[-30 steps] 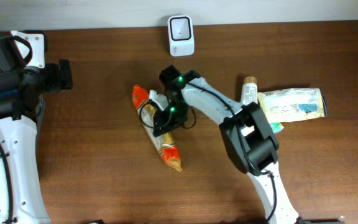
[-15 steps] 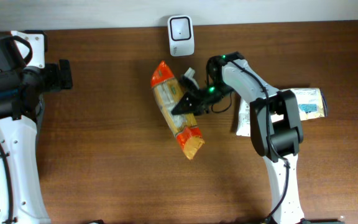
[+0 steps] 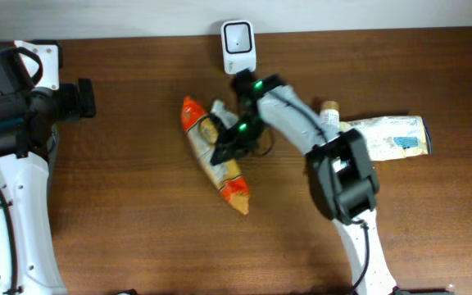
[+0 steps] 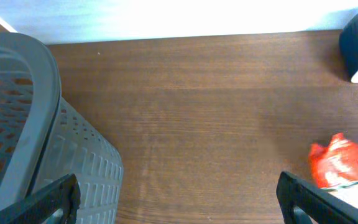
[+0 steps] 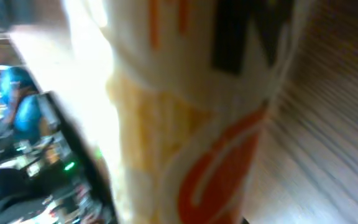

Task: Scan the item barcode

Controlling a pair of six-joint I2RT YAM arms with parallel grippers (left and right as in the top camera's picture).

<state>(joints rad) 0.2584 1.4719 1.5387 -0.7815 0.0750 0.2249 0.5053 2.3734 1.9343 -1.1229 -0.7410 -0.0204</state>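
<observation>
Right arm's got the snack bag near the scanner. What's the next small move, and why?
Probably carry the snack bag over the scanner and rotate it to present a printed face. The right gripper is clamped on the bag's middle, the bag sits short of the scanner, and no barcode shows from overhead. The wrist view is too blurred to help.

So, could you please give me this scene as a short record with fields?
item: snack bag, orange and yellow
grip: right gripper shut on the snack bag
reader: white scanner at the table's far edge, beyond the bag
left arm: left gripper open, empty, near grey basket
others: bottle and pale packet by the right arm
</observation>
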